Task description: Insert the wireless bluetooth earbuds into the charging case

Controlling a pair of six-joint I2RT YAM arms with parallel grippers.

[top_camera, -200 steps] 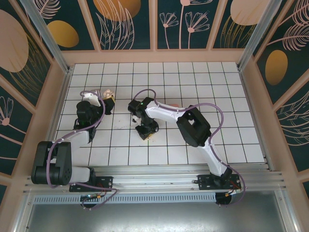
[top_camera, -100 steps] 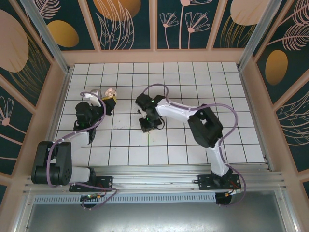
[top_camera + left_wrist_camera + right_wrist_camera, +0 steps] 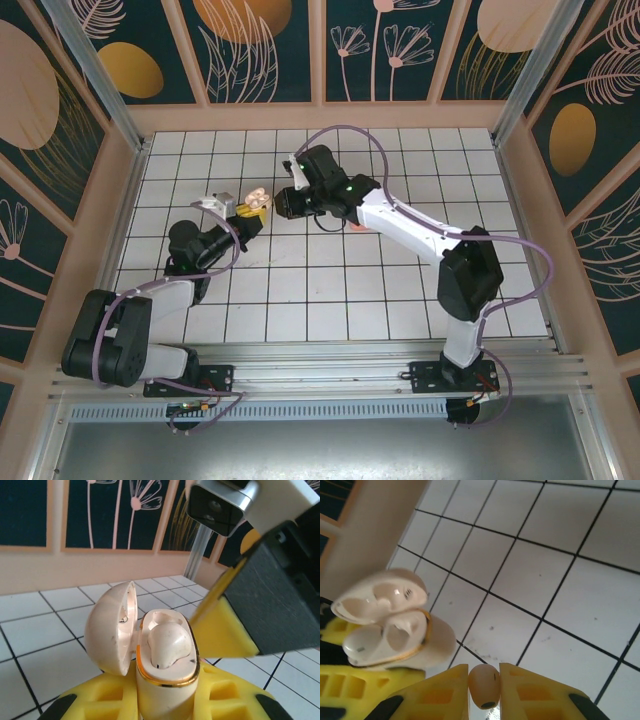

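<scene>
A white tiled floor (image 3: pixel 400 290) with dark grid lines is lying inside peach-framed walls (image 3: pixel 260 50) that are carrying teal panels with flower drawings. From above, the two claws are meeting at the upper left of the floor. The left claw (image 3: pixel 243 212) is gripping the cream case (image 3: pixel 258 202), and the right claw (image 3: pixel 279 203) is hovering just beside it on the right. The left wrist view is giving what is too small to read from above. There the case is standing upright between yellow fingers (image 3: pixel 100 700), with its lid (image 3: pixel 110 630) hanging open to the left. A seated bud (image 3: pixel 167 645) is resting in one well, and a yellow finger of the right claw is reaching in close at the right rim. In the right wrist view, the right claw (image 3: pixel 484 672) is pinching a cream pinched bud (image 3: pixel 484 689) at bottom centre. The open case is sitting up and to the left of it, near but apart, with one well looking empty.
</scene>
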